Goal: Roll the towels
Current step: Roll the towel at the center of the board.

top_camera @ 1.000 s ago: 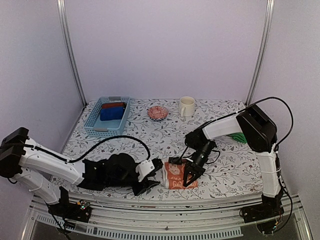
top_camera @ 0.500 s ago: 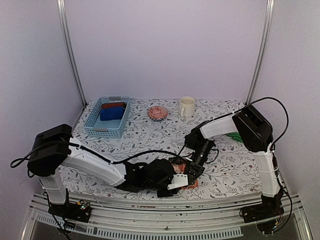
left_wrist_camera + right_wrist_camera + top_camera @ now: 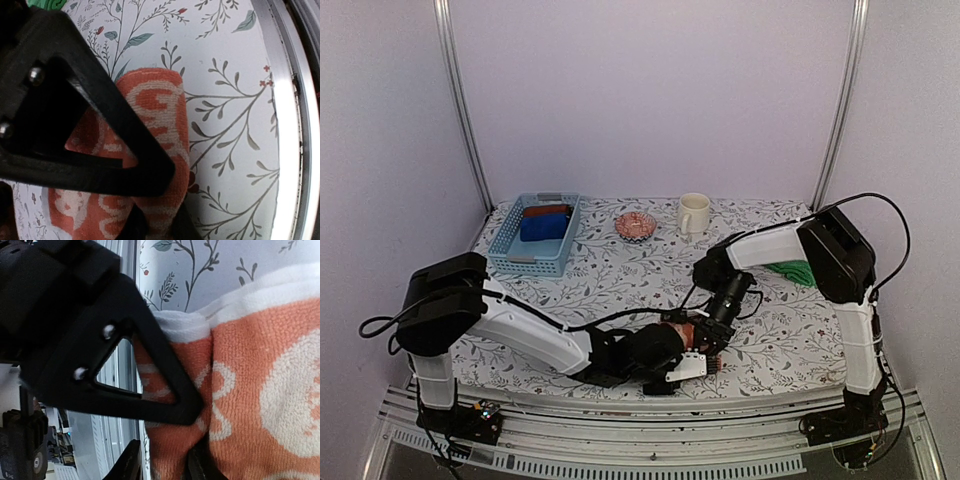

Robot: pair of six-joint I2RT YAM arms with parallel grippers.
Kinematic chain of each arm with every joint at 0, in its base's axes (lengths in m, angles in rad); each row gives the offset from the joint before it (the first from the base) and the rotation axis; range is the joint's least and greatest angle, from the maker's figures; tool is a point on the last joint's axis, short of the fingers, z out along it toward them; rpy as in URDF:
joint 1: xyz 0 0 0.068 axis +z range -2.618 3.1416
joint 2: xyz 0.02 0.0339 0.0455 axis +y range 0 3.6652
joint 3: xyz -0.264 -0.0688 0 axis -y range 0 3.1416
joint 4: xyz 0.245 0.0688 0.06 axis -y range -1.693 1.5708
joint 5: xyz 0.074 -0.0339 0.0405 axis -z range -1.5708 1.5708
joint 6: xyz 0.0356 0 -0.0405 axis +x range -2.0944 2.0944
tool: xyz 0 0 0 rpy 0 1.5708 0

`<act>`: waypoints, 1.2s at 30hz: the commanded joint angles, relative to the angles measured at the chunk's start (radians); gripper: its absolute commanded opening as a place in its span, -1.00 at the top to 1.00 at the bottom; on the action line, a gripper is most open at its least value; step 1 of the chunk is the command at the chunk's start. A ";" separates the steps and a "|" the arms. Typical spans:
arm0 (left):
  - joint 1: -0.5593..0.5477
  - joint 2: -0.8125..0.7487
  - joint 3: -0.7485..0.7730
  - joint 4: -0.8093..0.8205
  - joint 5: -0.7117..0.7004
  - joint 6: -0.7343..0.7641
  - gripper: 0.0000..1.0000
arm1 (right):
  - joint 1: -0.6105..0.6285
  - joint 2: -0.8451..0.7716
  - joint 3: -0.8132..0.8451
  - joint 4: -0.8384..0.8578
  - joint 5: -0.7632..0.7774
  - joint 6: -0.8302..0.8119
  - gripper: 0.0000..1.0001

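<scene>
An orange towel (image 3: 694,333) with white prints lies partly rolled near the table's front edge, its roll (image 3: 165,100) lengthwise in the left wrist view. My left gripper (image 3: 686,354) reaches across from the left and is shut (image 3: 160,200) on the roll's near end. From behind, my right gripper (image 3: 712,338) is opening around a fold of the same towel (image 3: 260,365), its fingers (image 3: 175,440) pressed into the cloth by the pale edging. Both arms hide most of the towel from above. A green towel (image 3: 790,270) lies bunched at the right, behind the right arm.
A blue basket (image 3: 510,250) at the back left holds a blue and a dark red cloth roll. A pink bowl (image 3: 636,225) and a cream mug (image 3: 693,212) stand at the back. The metal front rail (image 3: 287,125) runs just beside the towel.
My left arm swung right from beside the towel onto it and its jaws closed on the roll. The right gripper stayed on the towel, shifting slightly back, its jaws a little wider.
</scene>
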 commanded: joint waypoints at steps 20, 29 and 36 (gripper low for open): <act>0.285 0.170 0.249 -0.460 0.881 -0.362 0.92 | -0.126 -0.905 -0.555 0.518 0.337 0.108 0.31; 0.331 0.235 0.303 -0.469 0.995 -0.430 0.91 | 0.115 -0.928 -0.663 0.679 0.604 0.104 0.17; 0.348 0.281 0.331 -0.505 1.020 -0.436 0.90 | 0.199 -0.830 -0.666 0.803 0.715 0.106 0.15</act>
